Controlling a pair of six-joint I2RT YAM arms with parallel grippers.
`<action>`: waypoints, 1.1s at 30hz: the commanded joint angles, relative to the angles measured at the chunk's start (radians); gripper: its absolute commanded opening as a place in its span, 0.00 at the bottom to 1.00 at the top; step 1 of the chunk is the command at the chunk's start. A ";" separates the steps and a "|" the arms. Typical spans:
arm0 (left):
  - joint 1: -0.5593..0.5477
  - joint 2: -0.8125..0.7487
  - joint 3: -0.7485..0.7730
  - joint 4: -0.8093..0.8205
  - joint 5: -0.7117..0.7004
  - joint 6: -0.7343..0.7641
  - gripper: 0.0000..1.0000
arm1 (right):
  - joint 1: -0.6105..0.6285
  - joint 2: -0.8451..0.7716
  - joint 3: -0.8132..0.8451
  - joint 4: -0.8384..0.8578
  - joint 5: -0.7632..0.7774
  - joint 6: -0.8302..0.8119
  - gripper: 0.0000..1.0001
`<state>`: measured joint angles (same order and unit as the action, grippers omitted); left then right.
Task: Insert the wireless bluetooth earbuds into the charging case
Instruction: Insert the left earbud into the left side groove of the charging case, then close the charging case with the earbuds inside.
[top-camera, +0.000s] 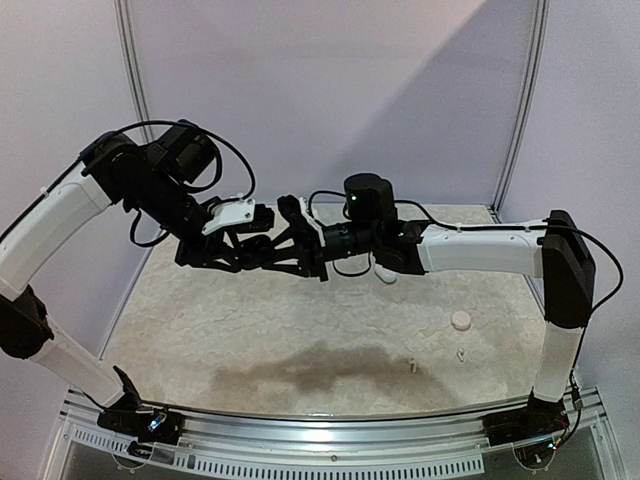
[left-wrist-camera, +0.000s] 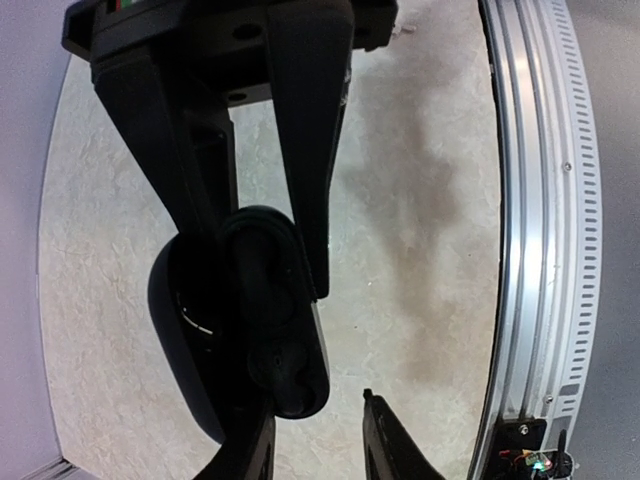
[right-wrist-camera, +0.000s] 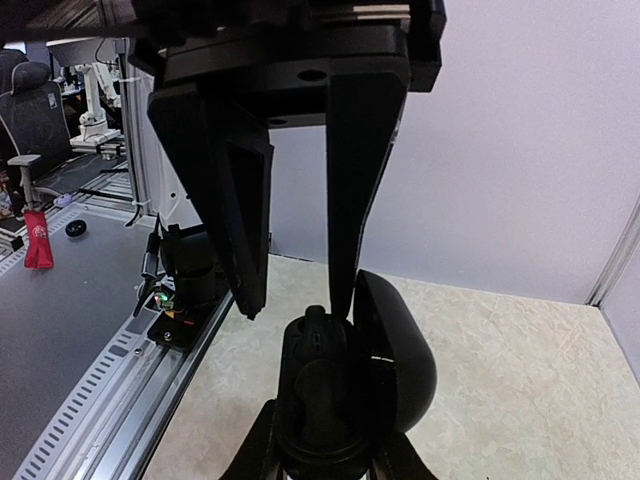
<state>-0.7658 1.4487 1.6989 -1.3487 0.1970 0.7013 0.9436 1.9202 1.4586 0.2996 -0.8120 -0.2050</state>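
Observation:
My right gripper (right-wrist-camera: 330, 462) is shut on the base of a black charging case (right-wrist-camera: 330, 400), held above the table with its lid (right-wrist-camera: 395, 350) swung open. A black earbud (right-wrist-camera: 318, 322) sits in the case's far well, its top poking out. The left gripper (left-wrist-camera: 320, 445) is open, and the earbud has no grip on it. One left finger (right-wrist-camera: 345, 200) reaches down between the bud and the lid, the other (right-wrist-camera: 225, 200) hangs beside the case. In the left wrist view the case (left-wrist-camera: 265, 310) hangs just ahead of my open fingertips. In the top view both grippers meet mid-air.
On the table's right side lie two small white earbuds (top-camera: 461, 354) (top-camera: 411, 365) and a round white piece (top-camera: 461, 320). Another white object (top-camera: 385, 273) lies partly hidden under the right arm. A metal rail (top-camera: 330, 425) runs along the near edge.

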 joint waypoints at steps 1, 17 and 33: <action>-0.012 -0.037 0.025 -0.297 -0.006 0.006 0.31 | 0.006 0.007 0.011 0.023 -0.007 0.020 0.00; 0.062 -0.090 0.167 -0.287 0.109 -0.012 0.51 | -0.018 0.008 0.014 0.014 0.025 0.063 0.00; 0.488 -0.438 -0.291 0.311 0.473 -0.439 0.76 | -0.008 0.006 0.068 -0.014 0.033 0.088 0.00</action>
<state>-0.3424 1.0370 1.5040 -1.2209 0.5705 0.4271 0.9295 1.9221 1.5063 0.2962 -0.7860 -0.1272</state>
